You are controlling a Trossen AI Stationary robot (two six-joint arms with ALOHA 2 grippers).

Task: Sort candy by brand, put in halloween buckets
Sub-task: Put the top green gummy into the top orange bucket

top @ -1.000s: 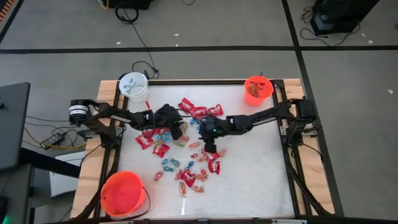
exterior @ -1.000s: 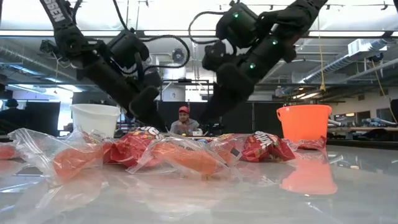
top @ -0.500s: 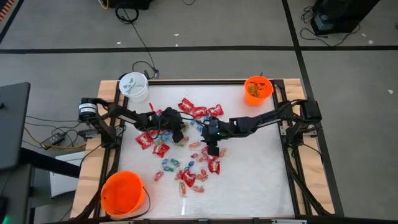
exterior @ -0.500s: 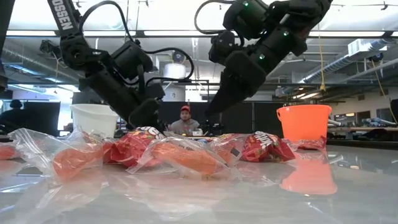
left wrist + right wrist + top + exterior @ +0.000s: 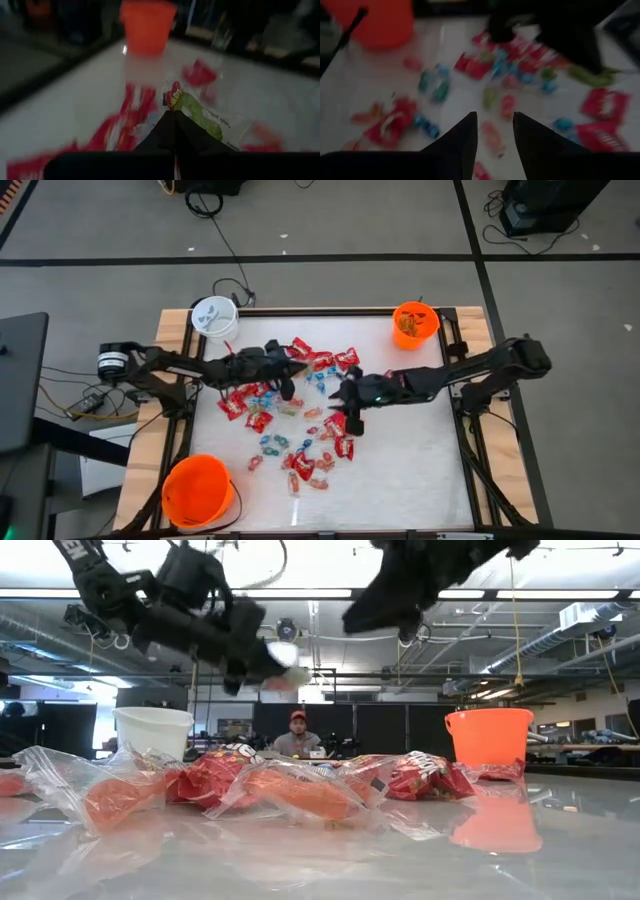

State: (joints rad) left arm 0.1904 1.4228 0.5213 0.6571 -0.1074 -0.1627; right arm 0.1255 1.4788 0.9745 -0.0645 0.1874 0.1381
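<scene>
Above the candy pile [image 5: 300,420], the left gripper [image 5: 174,117] pinches a green clear-wrapped sweet [image 5: 202,116] — the right gripper [image 5: 494,125] hangs nearby, fingers apart.

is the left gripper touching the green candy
Touching. In the left wrist view the left gripper has its jaws shut on the green candy, whose clear wrapper sticks out just past the tips.

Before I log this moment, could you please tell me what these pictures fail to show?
- Brand print on the small wrapped candy on the table: too small in the high view, blurred in both wrist views.
- Contents of the white round bucket and the small orange bucket: their walls hide them in the low view.
- The left claw is shut on a green clear-wrapped sweet; its label is fairly sharp.
- Large orange bucket: absent from the low view.
</scene>
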